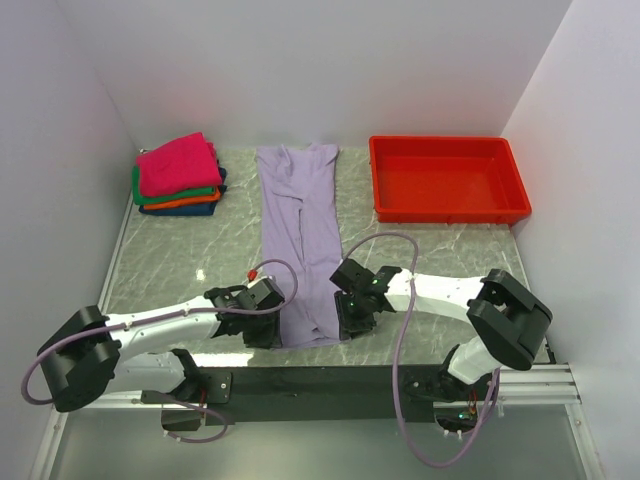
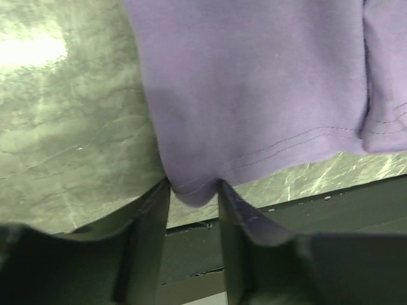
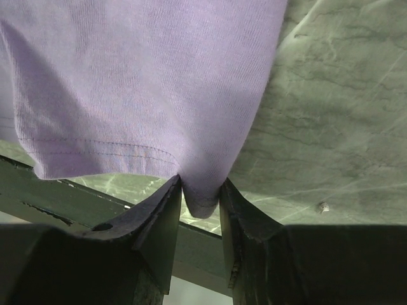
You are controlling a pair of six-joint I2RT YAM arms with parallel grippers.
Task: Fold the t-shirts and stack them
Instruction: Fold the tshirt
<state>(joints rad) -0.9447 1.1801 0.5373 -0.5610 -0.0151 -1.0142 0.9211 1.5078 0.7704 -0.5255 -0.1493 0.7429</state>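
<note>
White walls (image 1: 320, 60) stand round a grey bench (image 1: 170, 255). On it lies the lilac shirt (image 1: 298, 215), folded into a long thin strip. It runs straight away from the jaws, and its bottom edge is at the near end, right at them. The left jaws pinch the left corner of that edge, with a small bump of cloth squeezed between the two fingers (image 2: 149, 216). The right jaws do the same at the right corner. Both jaws are narrow, and both hold the shirt.

I think they take two corners so the edge comes up flat and straight. With one corner alone the strip could twist or sag. The next step looks like moving this end a little at most and letting it go, with the strip still long.

Far ahead of the left jaws, off to their left, is the stack (image 1: 178, 175) of folded shirts: pink on top, then green, orange and dark blue. This shirt should end up there. Far ahead of the right jaws, off to their right, sits a red tray (image 1: 450, 213), well apart from the shirt.
</note>
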